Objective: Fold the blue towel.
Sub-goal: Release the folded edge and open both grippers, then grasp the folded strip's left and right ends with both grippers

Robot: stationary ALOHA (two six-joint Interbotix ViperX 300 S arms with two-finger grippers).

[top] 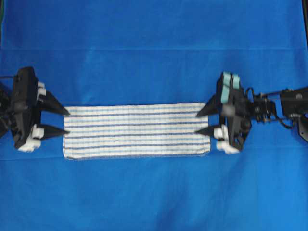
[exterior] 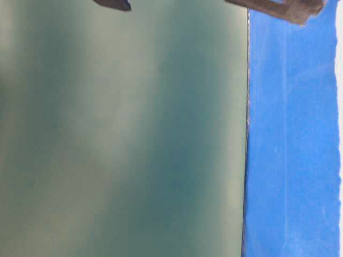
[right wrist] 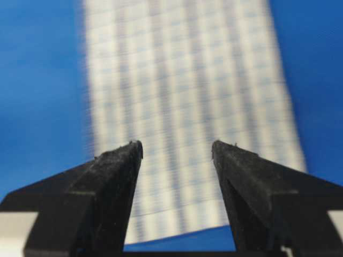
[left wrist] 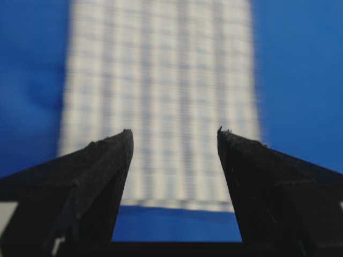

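Two grippers flank the blue towel [top: 136, 130], a flat strip mid-table: left gripper [top: 66, 121], right gripper [top: 198, 123]. Both wrist views show parted, empty jaws facing its short ends. Pinch corners evenly next.

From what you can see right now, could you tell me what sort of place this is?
Probably a lab bench set up for two-arm robot trials rather than a home. A plain blue tablecloth covers the whole surface, the left gripper and right gripper face each other, and one striped towel lies flat between them.
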